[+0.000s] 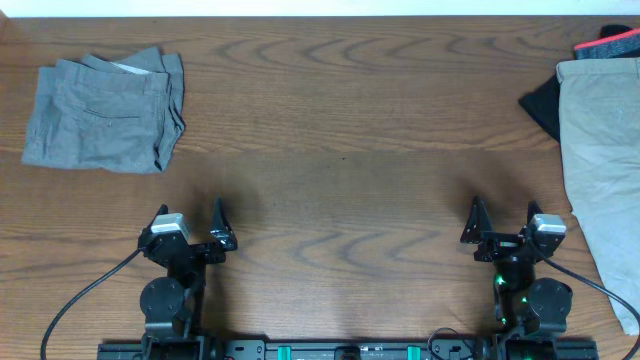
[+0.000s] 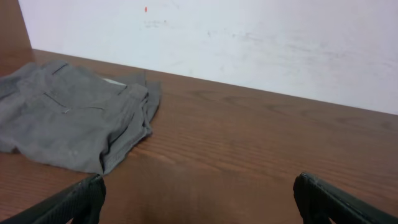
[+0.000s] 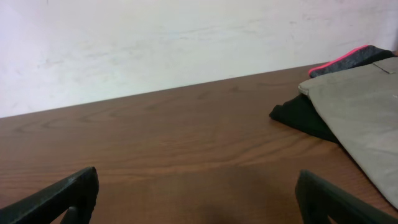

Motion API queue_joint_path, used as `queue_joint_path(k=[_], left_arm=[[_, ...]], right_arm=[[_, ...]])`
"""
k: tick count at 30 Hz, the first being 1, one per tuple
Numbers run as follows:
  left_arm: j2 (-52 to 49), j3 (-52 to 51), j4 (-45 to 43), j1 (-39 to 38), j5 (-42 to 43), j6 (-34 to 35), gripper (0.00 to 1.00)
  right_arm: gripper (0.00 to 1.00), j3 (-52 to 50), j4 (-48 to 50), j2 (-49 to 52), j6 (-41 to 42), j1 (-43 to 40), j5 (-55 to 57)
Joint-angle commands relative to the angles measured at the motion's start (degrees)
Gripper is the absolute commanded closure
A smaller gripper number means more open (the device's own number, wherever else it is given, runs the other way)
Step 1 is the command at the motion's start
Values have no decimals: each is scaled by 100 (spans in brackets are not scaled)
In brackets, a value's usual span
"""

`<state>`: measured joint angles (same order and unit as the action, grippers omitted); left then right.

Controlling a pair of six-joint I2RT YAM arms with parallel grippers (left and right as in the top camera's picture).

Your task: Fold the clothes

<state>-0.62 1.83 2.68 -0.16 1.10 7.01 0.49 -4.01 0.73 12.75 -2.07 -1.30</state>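
Note:
The grey shorts [image 1: 105, 110] lie folded at the far left of the table, back pocket up; they also show in the left wrist view [image 2: 68, 118]. A tan garment [image 1: 605, 150] lies flat along the right edge, also in the right wrist view [image 3: 367, 118]. My left gripper [image 1: 190, 222] is open and empty near the front edge, well short of the shorts; its fingers frame bare wood in the left wrist view [image 2: 199, 199]. My right gripper [image 1: 503, 218] is open and empty near the front right, left of the tan garment; it also shows in the right wrist view [image 3: 199, 196].
A black garment [image 1: 543, 102] lies under the tan one's left edge, and a dark piece with a red-pink trim [image 1: 607, 42] sits at the far right corner. The wooden table [image 1: 340, 150] ends at a white wall [image 2: 249, 43] behind.

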Motion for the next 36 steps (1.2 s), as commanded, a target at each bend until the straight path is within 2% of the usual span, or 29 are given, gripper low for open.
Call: queue_joint_path(k=[1, 36], left_arm=[[39, -160, 129, 22, -28, -101, 2], [39, -160, 131, 22, -28, -101, 2]], right_arm=[[1, -17, -17, -39, -81, -61, 44], [1, -17, -17, -39, -83, -59, 44]])
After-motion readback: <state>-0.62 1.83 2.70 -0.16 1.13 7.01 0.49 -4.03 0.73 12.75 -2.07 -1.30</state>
